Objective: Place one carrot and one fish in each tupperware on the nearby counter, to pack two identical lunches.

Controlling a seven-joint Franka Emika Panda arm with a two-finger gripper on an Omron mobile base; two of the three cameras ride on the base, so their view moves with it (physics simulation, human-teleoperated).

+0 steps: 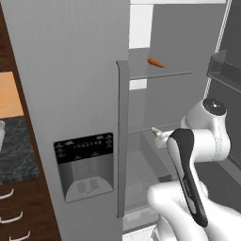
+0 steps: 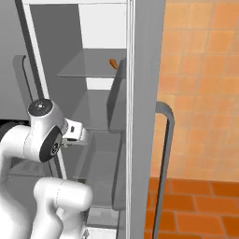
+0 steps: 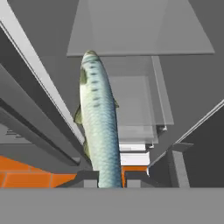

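One fish (image 3: 99, 122) is seen in the hand view, pinched between the two dark fingertips (image 3: 87, 176) of the gripper (image 3: 109, 178) and standing out lengthwise from it toward a glass fridge shelf (image 3: 140, 30). A carrot (image 1: 156, 62) is shown on an upper shelf by both base views. The dispenser panel (image 1: 84, 164) markings are too small to be read.
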